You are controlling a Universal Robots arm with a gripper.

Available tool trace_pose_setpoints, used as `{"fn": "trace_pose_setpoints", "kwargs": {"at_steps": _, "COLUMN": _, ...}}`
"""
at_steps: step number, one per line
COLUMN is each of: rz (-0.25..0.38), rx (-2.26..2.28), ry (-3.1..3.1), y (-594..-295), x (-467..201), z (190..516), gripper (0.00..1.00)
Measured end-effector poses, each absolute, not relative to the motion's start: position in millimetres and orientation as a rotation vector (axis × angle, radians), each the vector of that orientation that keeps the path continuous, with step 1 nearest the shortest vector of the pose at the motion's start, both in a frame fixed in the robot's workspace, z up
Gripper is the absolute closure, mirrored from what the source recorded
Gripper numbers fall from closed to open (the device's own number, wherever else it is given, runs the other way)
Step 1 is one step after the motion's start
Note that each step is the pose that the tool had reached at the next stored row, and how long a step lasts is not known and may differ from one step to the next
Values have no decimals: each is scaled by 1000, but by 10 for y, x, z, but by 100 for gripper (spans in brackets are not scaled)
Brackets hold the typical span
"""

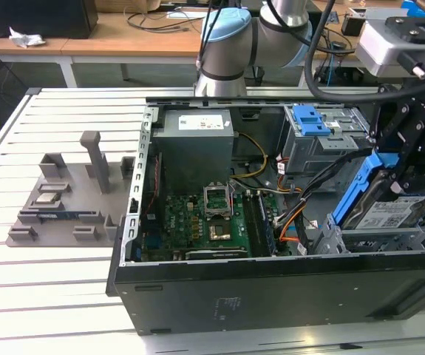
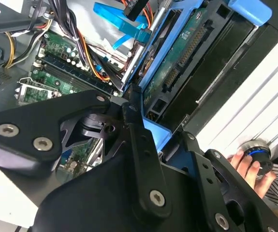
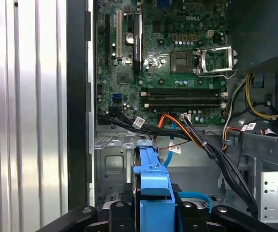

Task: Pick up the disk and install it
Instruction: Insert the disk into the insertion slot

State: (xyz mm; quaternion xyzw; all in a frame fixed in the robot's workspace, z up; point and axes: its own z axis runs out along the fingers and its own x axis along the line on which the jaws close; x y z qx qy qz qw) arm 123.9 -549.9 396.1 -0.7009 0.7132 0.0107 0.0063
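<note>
On the exterior view's left, a grey fixture block (image 1: 68, 200) sits on the slatted white surface (image 1: 49, 288), well apart from the work. In the middle lies the open computer case (image 1: 271, 288), its green motherboard (image 1: 197, 222) exposed beside the grey power supply (image 1: 195, 144). At the exterior view's right, the claw (image 1: 408, 159) is clenched on the disk (image 1: 386, 211), grasping it by its blue side-rail frame and holding it tilted, lower end down, over the metal drive bay (image 1: 389, 240) in the case's corner. The label faces up and outward.

The step in hand looks like seating the disk in that bay. Doing it well probably means levelling the disk so both blue rails meet the bay's guides together; one rail leading could jam it.

Room is tight. In the first wrist view the blue rail (image 3: 153, 193) points down at the bay floor, with black and orange cables (image 3: 197, 135) draped just beside the path; they could snag. In the second wrist view the case's side wall runs close along the disk, and a person's hand (image 2: 252, 166) rests on a round button outside the case.
</note>
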Motion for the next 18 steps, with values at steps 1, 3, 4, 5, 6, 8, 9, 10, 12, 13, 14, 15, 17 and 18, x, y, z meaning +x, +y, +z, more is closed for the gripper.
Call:
{"fn": "trace_pose_setpoints", "kwargs": {"at_steps": 1, "rz": 34, "rx": -2193, "ry": 2232, "y": -5499, "x": 1239, "z": 3962, "gripper": 63}}
{"fn": "trace_pose_setpoints", "kwargs": {"at_steps": 3, "rz": 33, "rx": -2193, "ry": 2232, "y": -5500, "x": 1239, "z": 3961, "gripper": 63}}
{"fn": "trace_pose_setpoints", "kwargs": {"at_steps": 4, "rz": 33, "rx": -2193, "ry": 2232, "y": -5500, "x": 1239, "z": 3960, "gripper": 63}}
{"fn": "trace_pose_setpoints", "kwargs": {"at_steps": 5, "rz": 34, "rx": -2193, "ry": 2231, "y": -5499, "x": 1239, "z": 3959, "gripper": 63}}
{"fn": "trace_pose_setpoints", "kwargs": {"at_steps": 6, "rz": 33, "rx": -2193, "ry": 2231, "y": -5499, "x": 1239, "z": 3960, "gripper": 62}}
{"fn": "trace_pose_setpoints", "kwargs": {"at_steps": 8, "rz": 33, "rx": -2193, "ry": 2232, "y": -5500, "x": 1239, "z": 3960, "gripper": 56}}
{"fn": "trace_pose_setpoints", "kwargs": {"at_steps": 9, "rz": 34, "rx": -2193, "ry": 2231, "y": -5499, "x": 1239, "z": 3959, "gripper": 56}}
{"fn": "trace_pose_setpoints", "kwargs": {"at_steps": 10, "rz": 34, "rx": -2193, "ry": 2232, "y": -5500, "x": 1239, "z": 3958, "gripper": 57}}
{"fn": "trace_pose_setpoints", "kwargs": {"at_steps": 12, "rz": 34, "rx": -2193, "ry": 2231, "y": -5500, "x": 1239, "z": 3958, "gripper": 76}}
{"fn": "trace_pose_setpoints", "kwargs": {"at_steps": 13, "rz": 34, "rx": -2193, "ry": 2232, "y": -5500, "x": 1239, "z": 3957, "gripper": 82}}
{"fn": "trace_pose_setpoints", "kwargs": {"at_steps": 14, "rz": 34, "rx": -2193, "ry": 2232, "y": -5500, "x": 1239, "z": 3957, "gripper": 89}}
{"fn": "trace_pose_setpoints", "kwargs": {"at_steps": 15, "rz": 34, "rx": -2193, "ry": 2232, "y": -5500, "x": 1239, "z": 3957, "gripper": 89}}
{"fn": "trace_pose_setpoints", "kwargs": {"at_steps": 17, "rz": 34, "rx": -2193, "ry": 2231, "y": -5499, "x": 1239, "z": 3956, "gripper": 89}}
{"fn": "trace_pose_setpoints", "kwargs": {"at_steps": 18, "rz": 34, "rx": -2193, "ry": 2231, "y": -5487, "x": 1265, "z": 3953, "gripper": 89}}
